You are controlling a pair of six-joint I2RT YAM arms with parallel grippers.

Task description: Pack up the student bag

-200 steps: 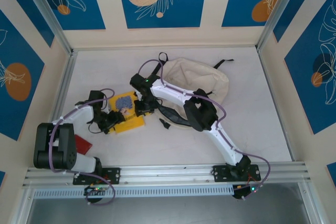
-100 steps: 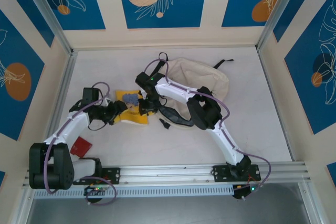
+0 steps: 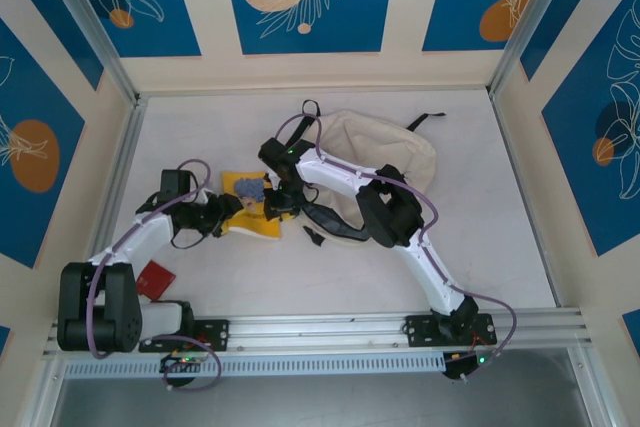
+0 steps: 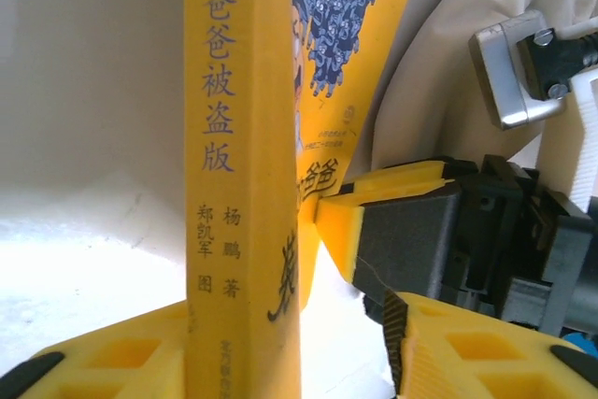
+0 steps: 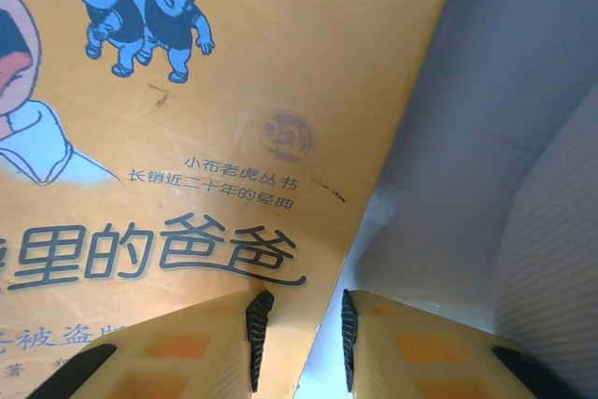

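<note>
Where the right arm crossed the table, the cream student bag lay flat behind it on the far side; its inside could not be seen. Yellow book lay cover up, tilted with its spine side raised, just left of the bag, between both hands. Left hand spread around the spine, one pad clear. Right hand narrowed at the cover's edge; pinching or not, could not tell. Flat red item lay near the left base.

The cover of the yellow book was smooth, a little glossy paper. The student bag was soft matt cloth. The right claw was yellow plastic.
</note>
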